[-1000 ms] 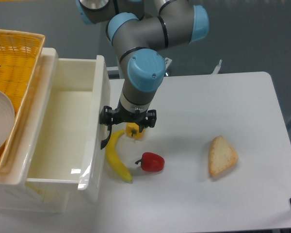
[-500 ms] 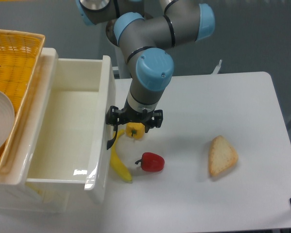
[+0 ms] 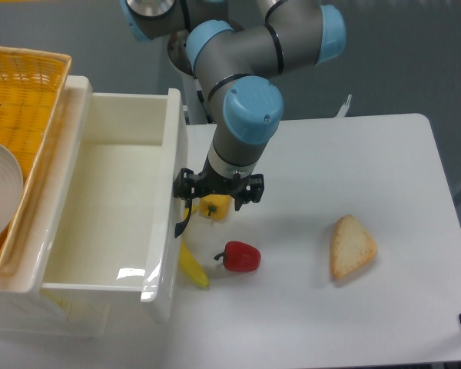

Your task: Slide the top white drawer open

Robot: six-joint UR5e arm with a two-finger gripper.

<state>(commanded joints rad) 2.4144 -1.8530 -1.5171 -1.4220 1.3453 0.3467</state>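
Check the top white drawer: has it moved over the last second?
Yes. The top white drawer slid further right, out toward the red pepper, which stayed put; its front now covers more of the banana.

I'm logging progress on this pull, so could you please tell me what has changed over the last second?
The top white drawer has slid further out to the right, and the gripper at its black handle moved with it. The drawer front now hides more of the banana. The red pepper, yellow pepper and bread stayed put.
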